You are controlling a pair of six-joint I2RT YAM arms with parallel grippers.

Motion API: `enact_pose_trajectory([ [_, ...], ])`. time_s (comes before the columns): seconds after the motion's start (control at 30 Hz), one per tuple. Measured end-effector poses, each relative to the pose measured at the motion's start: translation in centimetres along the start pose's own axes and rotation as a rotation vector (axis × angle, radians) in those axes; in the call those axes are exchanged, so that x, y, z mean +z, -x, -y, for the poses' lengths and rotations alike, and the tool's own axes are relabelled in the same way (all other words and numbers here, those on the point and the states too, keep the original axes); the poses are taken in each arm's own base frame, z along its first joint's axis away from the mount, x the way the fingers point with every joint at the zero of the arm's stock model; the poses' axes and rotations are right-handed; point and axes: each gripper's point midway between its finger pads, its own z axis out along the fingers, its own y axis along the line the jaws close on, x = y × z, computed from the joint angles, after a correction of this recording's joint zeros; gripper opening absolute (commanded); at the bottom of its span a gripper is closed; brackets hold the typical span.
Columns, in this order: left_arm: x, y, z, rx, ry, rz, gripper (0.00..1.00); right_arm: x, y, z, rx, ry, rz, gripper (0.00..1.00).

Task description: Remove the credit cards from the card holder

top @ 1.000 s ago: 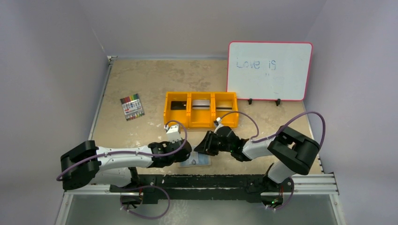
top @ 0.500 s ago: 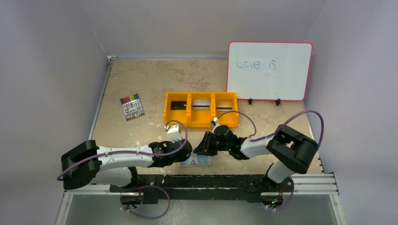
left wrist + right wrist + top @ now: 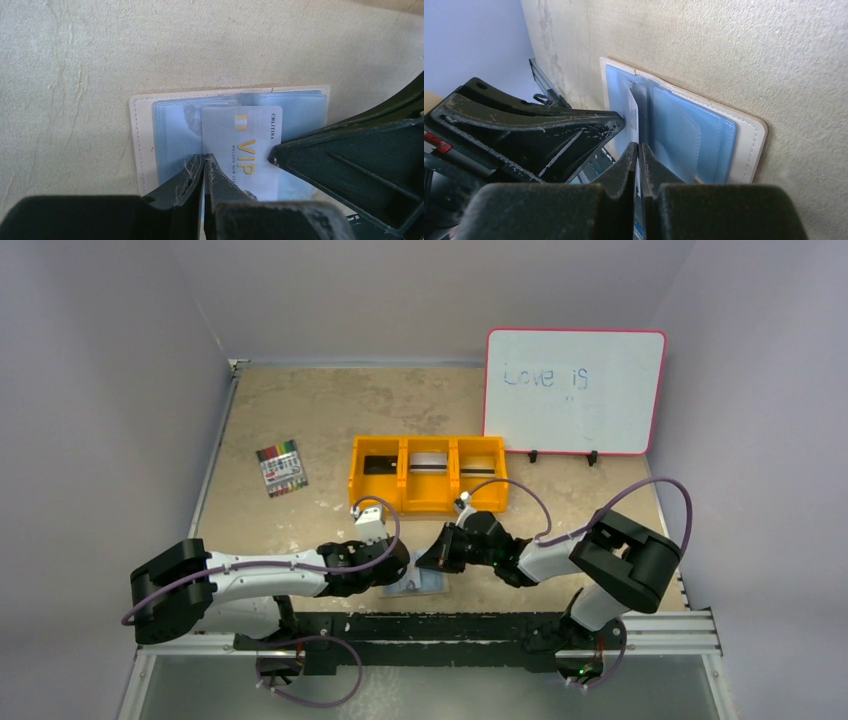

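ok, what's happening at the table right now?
Both arms are working the open tan-and-light-blue card holder lying flat at the table's near edge. The left gripper is shut, tips down on it by a white VIP card. The right gripper is shut on that card's edge; the card lies over the holder, not yet clear of it.

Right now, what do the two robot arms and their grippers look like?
Both the left arm and right arm have white link shells, black joints and a looping purple cable. The left gripper and right gripper have black tapered fingers with whitish scratches.
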Motion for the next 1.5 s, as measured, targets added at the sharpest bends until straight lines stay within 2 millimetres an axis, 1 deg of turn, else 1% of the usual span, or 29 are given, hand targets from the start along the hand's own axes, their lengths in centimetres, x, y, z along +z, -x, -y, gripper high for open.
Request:
enact_pose_trajectory([
  [0.13, 0.0, 0.0, 0.0, 0.000, 0.000, 0.000, 0.04, -0.3, 0.0, -0.2, -0.002, 0.027, 0.011, 0.10],
  [0.27, 0.0, 0.0, 0.0, 0.001, 0.001, 0.000, 0.04, -0.2, 0.2, -0.8, -0.015, 0.052, 0.019, 0.09],
  [0.37, 0.0, 0.0, 0.0, 0.001, 0.001, 0.000, 0.03, -0.1, 0.2, -0.8, -0.021, 0.053, 0.015, 0.09],
  [0.57, 0.0, 0.0, 0.0, 0.001, 0.002, -0.001, 0.03, 0.4, 0.3, -0.9, -0.029, 0.048, 0.010, 0.14],
  [0.77, 0.0, 0.0, 0.0, 0.000, 0.002, 0.000, 0.03, 0.4, 0.4, -1.2, -0.034, 0.051, 0.010, 0.12],
  [0.9, 0.0, 0.0, 0.0, 0.001, 0.002, 0.000, 0.03, 0.5, 0.4, -1.2, -0.037, 0.052, 0.008, 0.18],
  [1.0, 0.0, 0.0, 0.0, 0.001, 0.002, 0.000, 0.03, 0.7, 0.2, -1.0, -0.040, 0.046, -0.004, 0.18],
  [1.07, 0.0, 0.0, 0.0, 0.001, 0.002, 0.000, 0.03, 0.9, 0.2, -1.1, -0.042, 0.046, -0.014, 0.16],
  [1.17, 0.0, 0.0, 0.0, 0.001, 0.002, 0.000, 0.03, 0.9, 0.1, -1.2, -0.048, 0.046, -0.019, 0.08],
  [1.23, 0.0, 0.0, -0.1, 0.001, 0.003, 0.001, 0.03, 0.9, 0.1, -1.1, -0.049, 0.041, -0.021, 0.00],
  [1.4, 0.0, 0.0, -0.2, 0.002, 0.005, 0.002, 0.03, 0.9, 0.1, -0.9, -0.049, 0.027, -0.023, 0.00],
  [1.5, 0.0, 0.0, -0.2, 0.003, 0.007, 0.002, 0.03, 0.5, 0.3, -0.9, -0.047, 0.008, -0.010, 0.00],
])
